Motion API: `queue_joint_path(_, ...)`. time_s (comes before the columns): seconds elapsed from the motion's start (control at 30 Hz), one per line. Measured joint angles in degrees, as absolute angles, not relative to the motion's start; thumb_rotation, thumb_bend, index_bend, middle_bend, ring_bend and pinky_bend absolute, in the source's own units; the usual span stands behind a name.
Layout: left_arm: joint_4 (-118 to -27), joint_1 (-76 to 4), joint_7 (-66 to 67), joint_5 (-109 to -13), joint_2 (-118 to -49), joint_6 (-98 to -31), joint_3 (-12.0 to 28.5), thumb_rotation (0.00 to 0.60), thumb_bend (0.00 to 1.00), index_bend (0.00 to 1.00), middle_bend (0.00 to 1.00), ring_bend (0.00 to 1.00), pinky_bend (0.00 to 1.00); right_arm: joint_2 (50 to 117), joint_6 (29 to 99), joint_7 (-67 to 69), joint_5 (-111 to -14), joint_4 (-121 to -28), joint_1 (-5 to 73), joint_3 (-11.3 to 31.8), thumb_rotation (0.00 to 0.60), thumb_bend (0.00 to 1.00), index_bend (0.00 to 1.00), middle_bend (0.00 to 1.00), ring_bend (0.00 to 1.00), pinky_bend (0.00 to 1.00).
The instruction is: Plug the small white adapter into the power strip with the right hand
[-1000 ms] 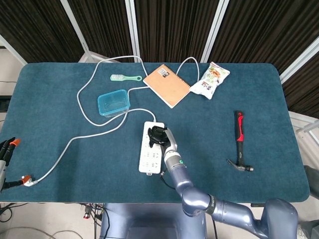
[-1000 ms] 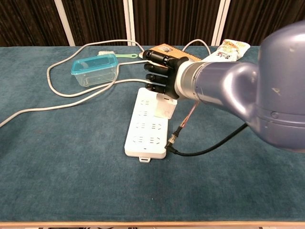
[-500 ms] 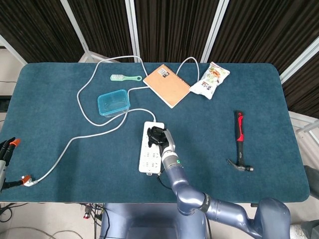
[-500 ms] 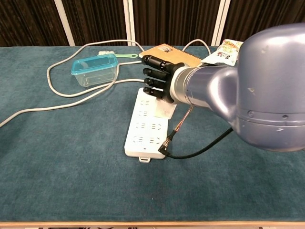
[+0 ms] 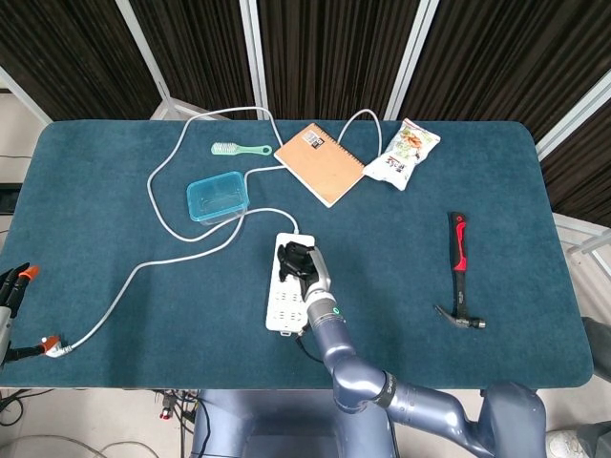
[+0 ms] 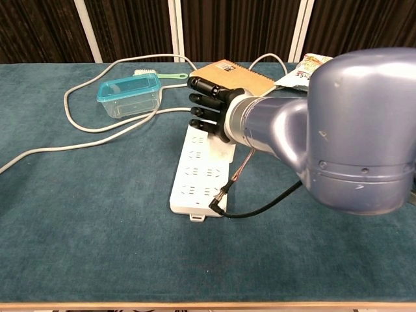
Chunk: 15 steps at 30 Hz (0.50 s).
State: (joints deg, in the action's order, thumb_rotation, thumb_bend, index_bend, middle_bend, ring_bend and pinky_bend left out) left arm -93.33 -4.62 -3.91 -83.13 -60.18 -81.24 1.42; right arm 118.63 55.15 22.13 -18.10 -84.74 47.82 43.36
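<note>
The white power strip (image 5: 284,307) lies lengthwise near the table's front centre, also seen in the chest view (image 6: 198,174). My right hand (image 5: 298,262) hovers low over the strip's far half, fingers curled in and knuckles toward the far left (image 6: 209,116). The small white adapter shows partly below the palm in the chest view; it showed beneath the palm in the earlier frames. The strip's near sockets are bare. My left hand is at the far left edge of the head view.
The strip's grey cable (image 5: 162,205) loops left and back. A blue-lidded clear box (image 5: 217,197) sits just beyond the strip. A brown notebook (image 5: 320,162), green brush (image 5: 239,149) and snack bag (image 5: 403,153) lie at the back, with a hammer (image 5: 460,272) to the right.
My right hand has moved lower over the power strip. The white adapter visible under the palm earlier still shows partly below the hand.
</note>
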Motion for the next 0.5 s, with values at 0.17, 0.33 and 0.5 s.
queue_joint_path(0.17,-93.4,-4.6,-3.9,-83.1,-60.2,-81.3,1.5,0.600,0.00,0.00,0.00,0.00,0.00,119.3,54.8,22.0,-18.1,-84.4,47.6,42.9,0.600,0.64,0.85,0.87,0.83,0.79)
queue_joint_path(0.33,-93.3,-4.6,-4.0,-83.0,-60.2,-81.3,1.5,0.600,0.00,0.00,0.00,0.00,0.00,119.3,54.6,21.7,-18.7,-84.6,47.5,43.0,0.600,0.64,0.85,0.87,0.83,0.79)
queue_joint_path(0.5,-93.3,-4.6,-4.0,-83.0,-60.2,-81.2,1.5,0.600,0.00,0.00,0.00,0.00,0.00,118.1,54.9,20.6,-21.2,-86.9,47.5,43.4,0.600,0.64,0.78,0.85,0.74,0.62)
